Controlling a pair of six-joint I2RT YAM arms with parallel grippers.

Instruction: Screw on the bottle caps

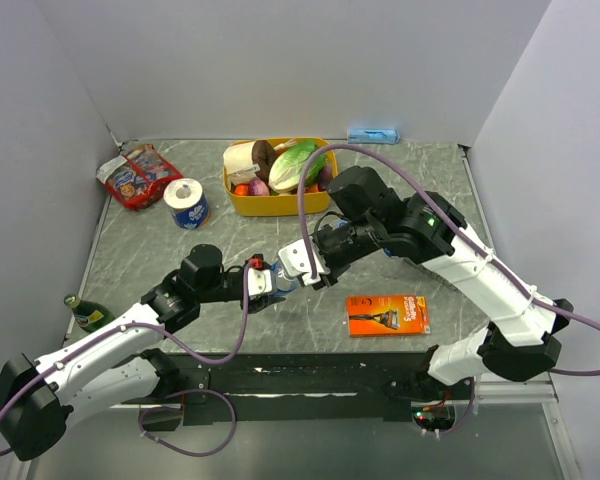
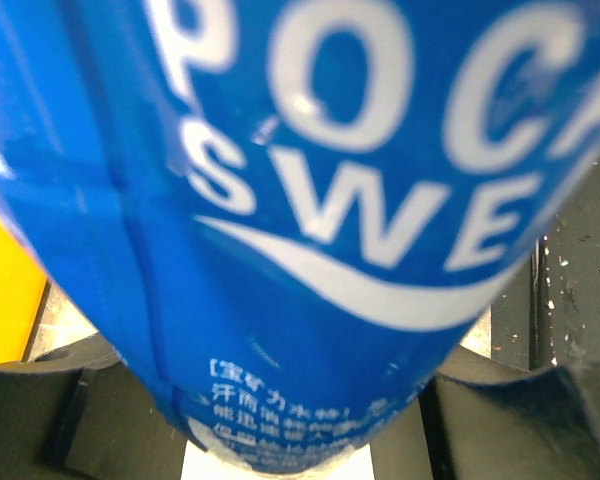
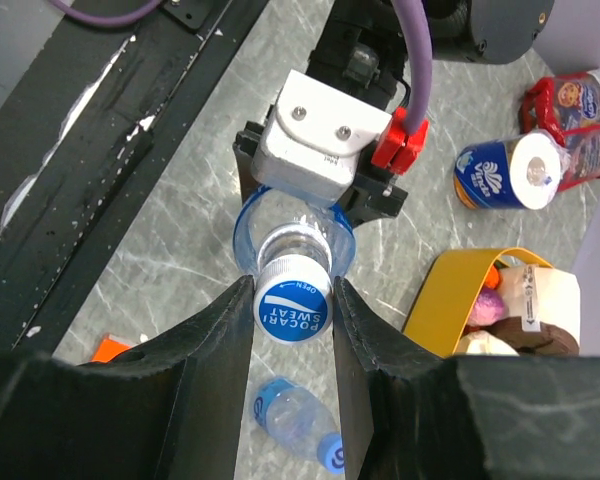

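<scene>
1. At the far left a green glass bottle (image 1: 85,313) stands beside the left arm; whether anything is in it cannot be told. Behind it lie a snack bag (image 1: 135,177) and a wrapped toilet roll (image 1: 187,203).
2. At mid-table the bottle (image 3: 292,245) is held in the air, clear-walled, with its blue cap (image 3: 292,308) sitting on the neck.
3. Behind it, a yellow tub (image 1: 270,210) holds a heap of toy foods, one green and one brown among them.
4. To the right lies an orange razor pack (image 1: 387,314). A blue packet (image 1: 373,134) rests against the back wall.
5. The left wrist view shows only the blue label with white lettering, with dark fingers (image 2: 60,410) low at either side. The right wrist view alone shows the cap's printed top and a second bottle (image 3: 295,420) standing upright, capped.
6. The left arm reaches low toward the centre, and the left gripper (image 1: 263,285) is clamped on the bottle's body. The right arm arches over, with the right gripper (image 1: 305,265) pointing down and its fingers pressed against both sides of the cap.
</scene>
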